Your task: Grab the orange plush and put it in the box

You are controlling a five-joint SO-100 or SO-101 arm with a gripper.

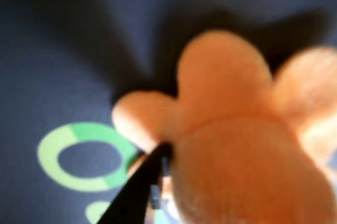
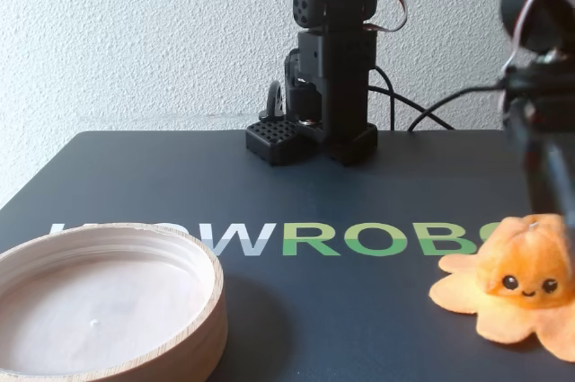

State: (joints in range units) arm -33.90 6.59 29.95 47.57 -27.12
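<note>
The orange plush (image 2: 526, 279) lies on the dark mat at the right in the fixed view, face forward, tentacles spread flat. In the wrist view it (image 1: 231, 129) fills the lower right, blurred and very close. My gripper (image 2: 544, 209) comes down from the upper right and reaches the top of the plush's head. One black finger (image 1: 139, 187) lies against the head's left side; the other is hidden behind the plush. The head looks round and unsqueezed, so the jaws stand apart around it. The round wooden-rimmed box (image 2: 208, 297) stands empty at the lower left.
The arm's black base (image 2: 328, 76) with cables stands at the back middle of the mat. White and green lettering (image 2: 359, 238) runs across the mat (image 2: 377, 328); a green ring of it (image 1: 79, 155) shows under the gripper. A white wall is behind.
</note>
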